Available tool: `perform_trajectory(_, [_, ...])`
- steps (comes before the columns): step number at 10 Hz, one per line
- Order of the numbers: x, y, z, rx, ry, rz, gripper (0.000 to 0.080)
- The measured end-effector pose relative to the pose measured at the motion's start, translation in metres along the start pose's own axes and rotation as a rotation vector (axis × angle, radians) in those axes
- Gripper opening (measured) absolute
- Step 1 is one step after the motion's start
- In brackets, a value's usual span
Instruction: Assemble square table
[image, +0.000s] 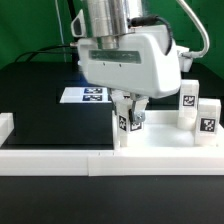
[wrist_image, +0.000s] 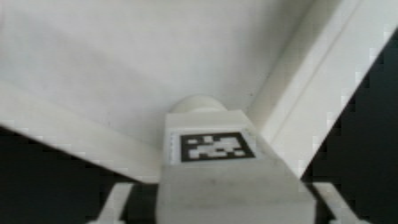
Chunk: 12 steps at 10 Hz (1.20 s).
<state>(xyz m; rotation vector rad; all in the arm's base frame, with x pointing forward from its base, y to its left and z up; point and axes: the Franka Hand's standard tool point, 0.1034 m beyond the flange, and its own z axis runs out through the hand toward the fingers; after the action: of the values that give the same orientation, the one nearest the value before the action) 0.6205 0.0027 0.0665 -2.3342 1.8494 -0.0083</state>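
While the arm hangs low over the scene in the exterior view, the pincer (image: 130, 112) is seen clamped on a small white leg (image: 131, 121), its black-and-white tag facing the camera. The leg is held upright just above the square table slab (image: 160, 142), near the corner of that slab toward the exterior view's left. Two more legs (image: 187, 103) (image: 207, 118) are seen standing on the slab toward the exterior view's right, each tagged, near one another but apart. Behind, on the black bench (image: 40, 95), the marker board (image: 92, 95) is seen lying flat. Along the front, the long low white border wall (image: 60, 155) is stretched out, with a raised end at the exterior view's left.

Over to the wrist view: the held leg (wrist_image: 217, 150) fills the middle, its tag plainly shown and its rounded tip pointed at the slab's surface (wrist_image: 125, 80). The pincer's fingers (wrist_image: 111, 203) are glimpsed on either side of the leg, pressed to it. Whether the tip touches the slab cannot be told.
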Motion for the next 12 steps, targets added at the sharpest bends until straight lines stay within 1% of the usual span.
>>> perform_trajectory(1, [-0.0018,0.0007,-0.0005,-0.014,-0.014,0.19,0.0291])
perform_trajectory(2, [-0.002,-0.003,-0.0016,-0.006,-0.033,0.411,0.0291])
perform_trajectory(3, [-0.0006,-0.0039,-0.0014,-0.002,-0.05,0.549,0.0291])
perform_trajectory(4, [-0.0001,-0.0043,-0.0018,-0.003,-0.049,0.626,0.0291])
perform_trajectory(6, [0.0016,-0.0012,-0.001,-0.013,-0.043,0.631,0.0292])
perform_trajectory(7, [0.0017,-0.0009,-0.0004,-0.014,-0.043,0.621,0.0297])
perform_trajectory(8, [0.0011,-0.001,-0.0001,-0.009,-0.039,0.547,0.0297])
perform_trajectory(9, [-0.0011,-0.0002,0.0021,0.003,-0.023,0.401,0.0491])
perform_trajectory(10, [-0.0047,-0.0005,0.0038,0.013,-0.013,0.255,0.0596])
perform_trajectory(11, [-0.0065,-0.0001,0.0047,0.02,-0.005,0.107,0.0596])
perform_trajectory(12, [-0.005,0.0005,0.005,0.019,-0.004,0.066,0.0638])
